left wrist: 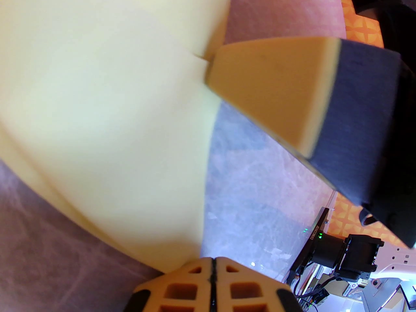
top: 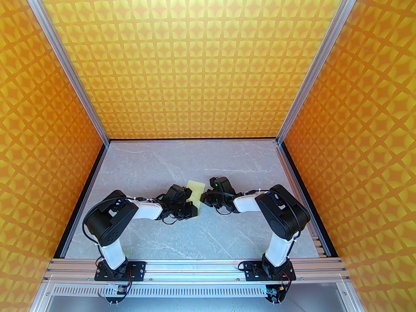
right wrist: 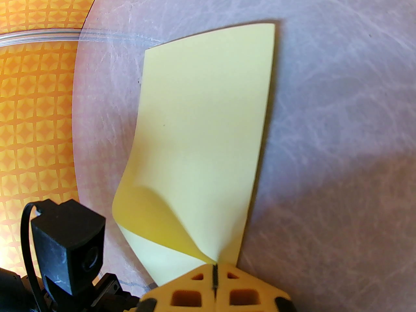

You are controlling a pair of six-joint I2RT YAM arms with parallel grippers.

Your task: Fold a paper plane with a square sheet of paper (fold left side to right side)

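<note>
Left claw [left wrist: 213, 263] and right claw [right wrist: 214, 268] are pinching the square sheet of paper [right wrist: 201, 135], hiding part of its edge; grey bench [top: 195, 161] is sitting inside orange walls [top: 195, 60].

Robot test cell in a lab. Grey marble-look tabletop [top: 182, 236] boxed on 3 sides by orange patterned panels [top: 195, 60] set in bare aluminium posts [top: 65, 58]. At the tabletop's near edge, a slotted aluminium rail [top: 201, 266] with 2 black-and-white robot arms [top: 112, 219] bolted on. Just nearer than that edge, exposed wiring and small circuit boards [top: 117, 290].
</note>
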